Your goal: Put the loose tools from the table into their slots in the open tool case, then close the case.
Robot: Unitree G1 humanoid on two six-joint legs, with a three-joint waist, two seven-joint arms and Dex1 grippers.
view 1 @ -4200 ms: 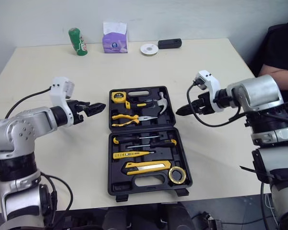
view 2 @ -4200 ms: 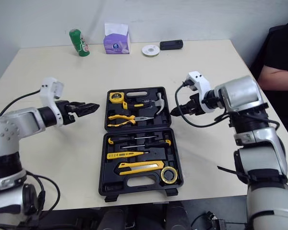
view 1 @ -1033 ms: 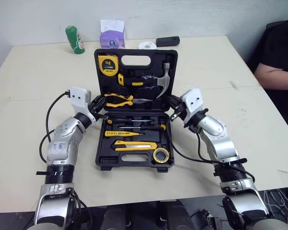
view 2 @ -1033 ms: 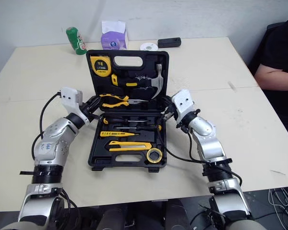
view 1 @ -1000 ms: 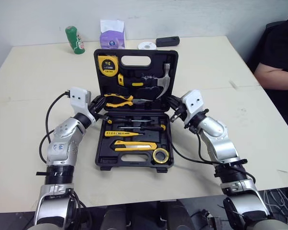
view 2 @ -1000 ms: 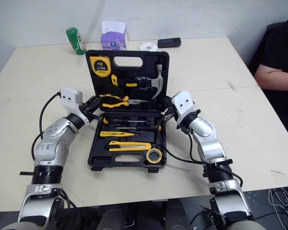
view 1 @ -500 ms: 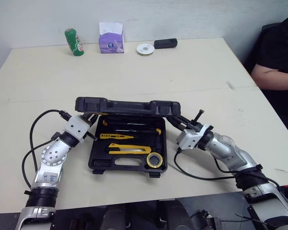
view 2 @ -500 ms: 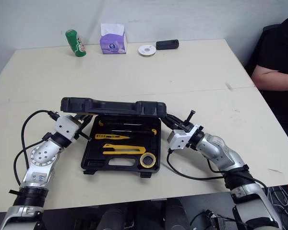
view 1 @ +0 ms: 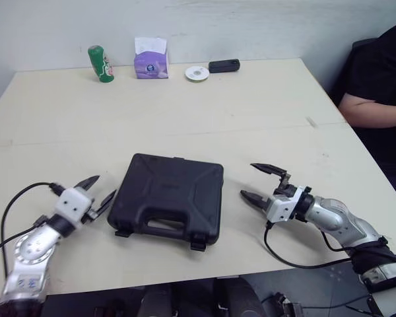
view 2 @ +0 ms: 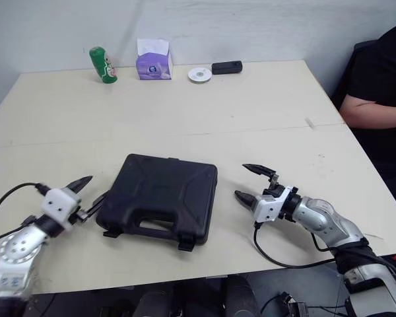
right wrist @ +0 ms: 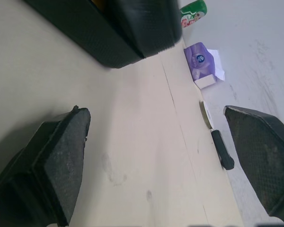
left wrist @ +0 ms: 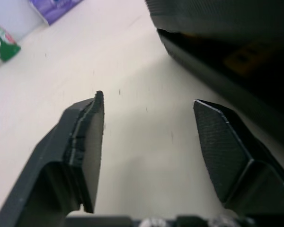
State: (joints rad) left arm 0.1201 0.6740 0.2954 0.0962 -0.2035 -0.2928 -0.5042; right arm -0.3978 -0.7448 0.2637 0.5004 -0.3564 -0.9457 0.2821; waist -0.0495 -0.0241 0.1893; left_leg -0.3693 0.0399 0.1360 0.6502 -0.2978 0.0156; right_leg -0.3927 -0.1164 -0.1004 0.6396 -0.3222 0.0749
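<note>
Whereas tool case (view 1: 168,195) stood half-closed before, now fully shut; left pincer (view 1: 103,186) and right pincer (view 1: 248,179) released, withdrawn.

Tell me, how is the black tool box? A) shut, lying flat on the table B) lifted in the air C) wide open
A: the tool case lies flat with its lid down, while the left gripper and right gripper are open, holding nothing.

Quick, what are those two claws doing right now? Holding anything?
Left gripper: open, holding nothing, beside the closed tool case.
Right gripper: open, holding nothing.
</note>
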